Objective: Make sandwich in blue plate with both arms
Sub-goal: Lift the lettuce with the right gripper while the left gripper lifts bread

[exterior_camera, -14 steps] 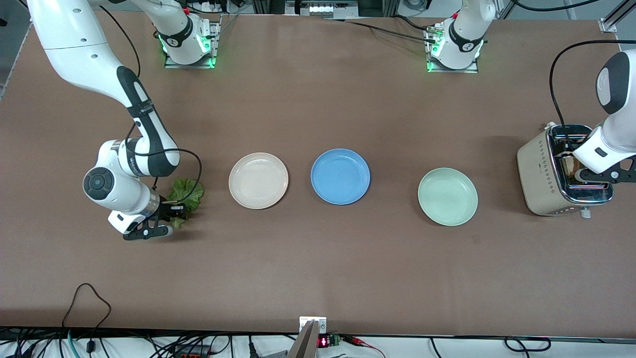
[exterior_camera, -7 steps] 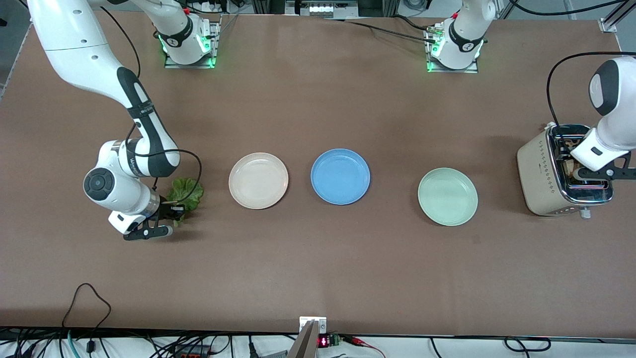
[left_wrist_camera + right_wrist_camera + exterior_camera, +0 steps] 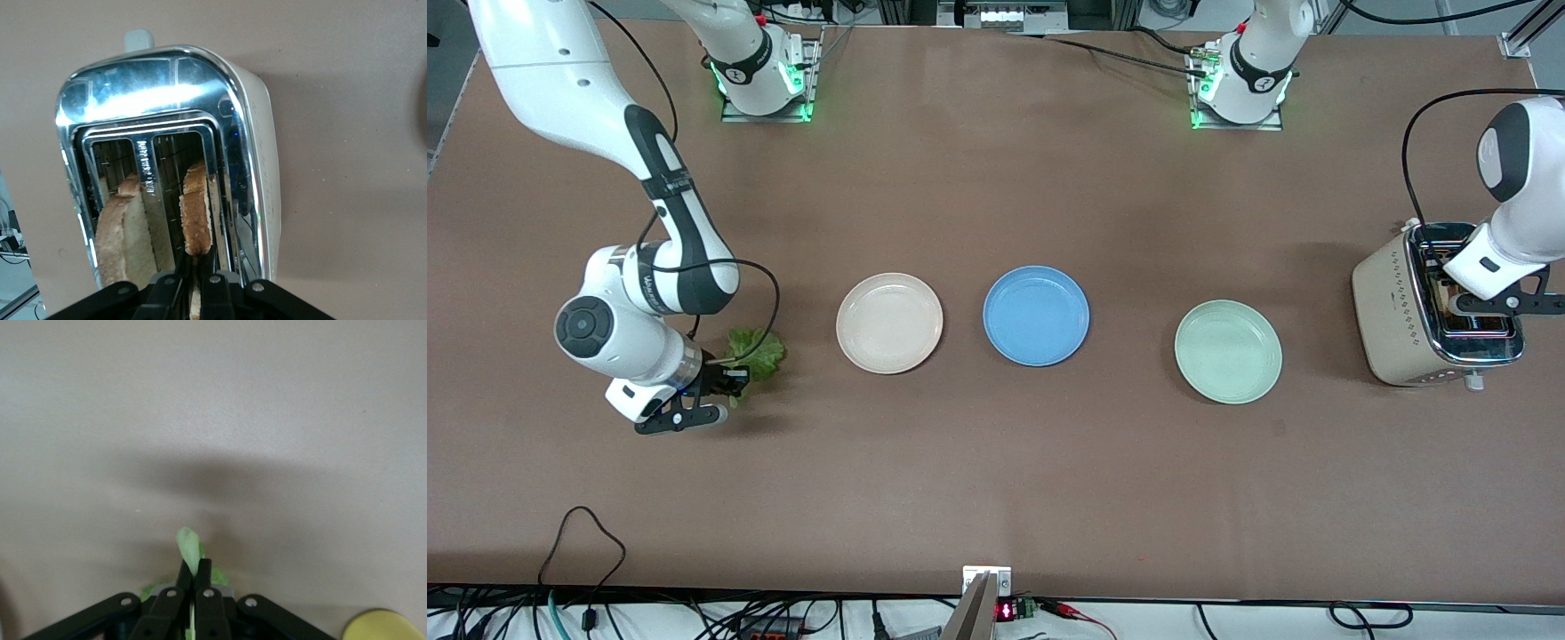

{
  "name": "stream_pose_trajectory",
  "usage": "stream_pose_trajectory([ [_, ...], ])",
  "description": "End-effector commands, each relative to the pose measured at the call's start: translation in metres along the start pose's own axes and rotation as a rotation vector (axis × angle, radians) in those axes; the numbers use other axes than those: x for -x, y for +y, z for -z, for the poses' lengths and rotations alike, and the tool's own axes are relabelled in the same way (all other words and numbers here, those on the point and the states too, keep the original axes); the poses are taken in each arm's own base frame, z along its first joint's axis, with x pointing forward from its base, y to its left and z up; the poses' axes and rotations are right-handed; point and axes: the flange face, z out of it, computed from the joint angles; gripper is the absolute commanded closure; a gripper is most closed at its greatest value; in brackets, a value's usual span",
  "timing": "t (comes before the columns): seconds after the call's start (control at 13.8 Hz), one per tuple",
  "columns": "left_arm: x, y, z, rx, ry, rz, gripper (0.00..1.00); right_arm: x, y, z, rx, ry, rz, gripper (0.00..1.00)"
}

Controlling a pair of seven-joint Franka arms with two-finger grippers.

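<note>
The blue plate (image 3: 1036, 316) sits bare at the table's middle. My left gripper (image 3: 1465, 300) reaches down into the toaster (image 3: 1400, 311) at the left arm's end. In the left wrist view my left gripper (image 3: 197, 285) is shut on the top edge of a toasted bread slice (image 3: 197, 213) standing in one slot. A second slice (image 3: 123, 240) stands in the neighbouring slot. My right gripper (image 3: 725, 380) is at the right arm's end, shut on the edge of a crinkled green lettuce leaf (image 3: 758, 354). The right wrist view shows the leaf's tip (image 3: 189, 550) poking out between the shut fingers of my right gripper (image 3: 195, 577).
A cream-white plate (image 3: 889, 322) lies beside the blue plate toward the right arm's end. A mint-green plate (image 3: 1228, 351) lies toward the left arm's end, between the blue plate and the toaster. A pale yellow rounded edge (image 3: 377, 627) shows in the right wrist view.
My left gripper has closed on the bread slice in the toaster. My right gripper has shut on the lettuce and shifted with it slightly toward the right arm's end of the table.
</note>
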Motion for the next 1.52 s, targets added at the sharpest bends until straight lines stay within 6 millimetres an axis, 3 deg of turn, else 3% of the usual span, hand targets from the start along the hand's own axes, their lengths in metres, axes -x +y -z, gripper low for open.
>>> stream_pose_trajectory([
  [0.0,0.011,-0.006,0.016,-0.028,0.005,-0.010,0.99,-0.002,-0.003,0.032,-0.001,-0.020,0.030,1.00],
  [0.22,0.009,-0.009,0.028,-0.034,0.026,0.001,0.99,-0.002,-0.014,0.060,-0.003,-0.028,0.076,1.00],
  [0.36,-0.002,-0.007,0.066,-0.051,0.019,-0.015,0.99,-0.003,-0.016,0.079,-0.006,-0.048,0.109,1.00],
  [0.51,-0.012,0.012,0.100,-0.060,0.001,-0.049,0.99,-0.003,-0.025,0.102,-0.012,-0.047,0.150,1.00],
  [0.65,-0.010,0.033,0.108,-0.060,-0.041,-0.069,0.99,0.000,-0.031,0.122,-0.014,-0.044,0.176,1.00],
  [0.87,-0.013,0.029,0.107,-0.050,-0.031,-0.071,0.99,0.004,-0.050,0.147,-0.024,-0.038,0.220,1.00],
  [1.01,-0.023,0.027,0.134,-0.058,0.010,-0.066,0.99,0.007,-0.058,0.159,-0.025,-0.040,0.251,1.00],
  [1.16,-0.037,0.071,0.162,-0.058,0.011,-0.138,0.99,0.010,-0.077,0.173,-0.034,-0.028,0.285,1.00],
  [1.3,-0.031,0.114,0.180,-0.043,-0.004,-0.193,0.99,0.012,-0.090,0.184,-0.032,-0.018,0.304,1.00],
  [1.45,-0.033,0.117,0.194,0.011,0.010,-0.181,0.99,0.013,-0.101,0.189,-0.031,-0.010,0.321,1.00],
])
